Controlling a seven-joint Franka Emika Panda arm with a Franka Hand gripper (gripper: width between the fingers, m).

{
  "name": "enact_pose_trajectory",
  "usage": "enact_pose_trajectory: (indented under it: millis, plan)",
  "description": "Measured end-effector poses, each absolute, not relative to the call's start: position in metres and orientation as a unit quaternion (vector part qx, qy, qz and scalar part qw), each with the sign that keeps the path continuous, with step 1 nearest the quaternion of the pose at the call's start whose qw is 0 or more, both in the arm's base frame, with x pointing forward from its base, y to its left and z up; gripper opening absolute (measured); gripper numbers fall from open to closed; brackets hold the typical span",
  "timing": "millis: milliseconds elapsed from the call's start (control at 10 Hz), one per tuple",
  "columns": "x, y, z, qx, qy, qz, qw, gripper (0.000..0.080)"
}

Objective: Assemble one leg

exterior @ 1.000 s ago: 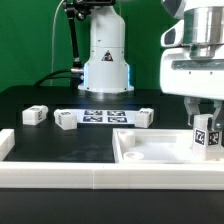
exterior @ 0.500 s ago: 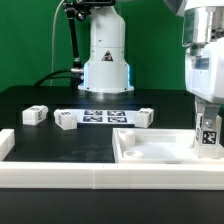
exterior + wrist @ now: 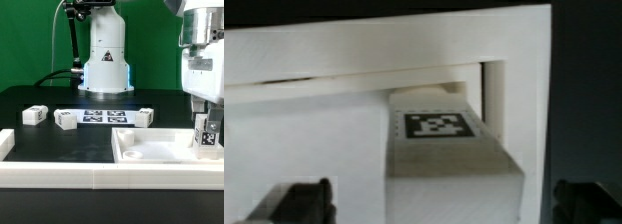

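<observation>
A white leg (image 3: 207, 135) with a black-and-white tag stands upright in the near right corner of the large white recessed panel (image 3: 150, 152). My gripper (image 3: 207, 118) comes down over it from above. In the wrist view the leg (image 3: 450, 150) lies between my two dark fingertips (image 3: 304, 202). A narrow gap shows on each side of the leg, so the jaws stand open around it, with my gripper (image 3: 441, 205) centred on it. The leg's lower end is hidden behind the panel's rim.
Three more tagged legs lie on the black table: one (image 3: 35, 115) at the exterior view's left, one (image 3: 66, 120) beside it and one (image 3: 146, 117) behind the panel. The marker board (image 3: 103, 116) lies between them. A white wall (image 3: 80, 180) runs along the front.
The gripper has turned about its vertical axis over the leg, so its body looks narrower. The leg stays in the panel's corner.
</observation>
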State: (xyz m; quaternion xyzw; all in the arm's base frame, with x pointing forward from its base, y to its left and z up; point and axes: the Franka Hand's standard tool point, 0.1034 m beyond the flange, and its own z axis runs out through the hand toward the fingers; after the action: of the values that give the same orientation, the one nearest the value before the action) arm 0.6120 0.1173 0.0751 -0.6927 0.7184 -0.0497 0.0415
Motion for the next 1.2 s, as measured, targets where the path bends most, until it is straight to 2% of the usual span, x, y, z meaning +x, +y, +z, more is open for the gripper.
enact_pose_trajectory:
  millis: [400, 700, 1200]
  plan:
    - [0.619, 0.109, 0.078, -0.861, 0.503, -0.063, 0.031, 0.0648]
    - [0.629, 0.103, 0.080, -0.934, 0.354, -0.054, 0.015, 0.0648]
    - [0.632, 0.104, 0.080, -0.978, 0.202, -0.052, 0.004, 0.0648]
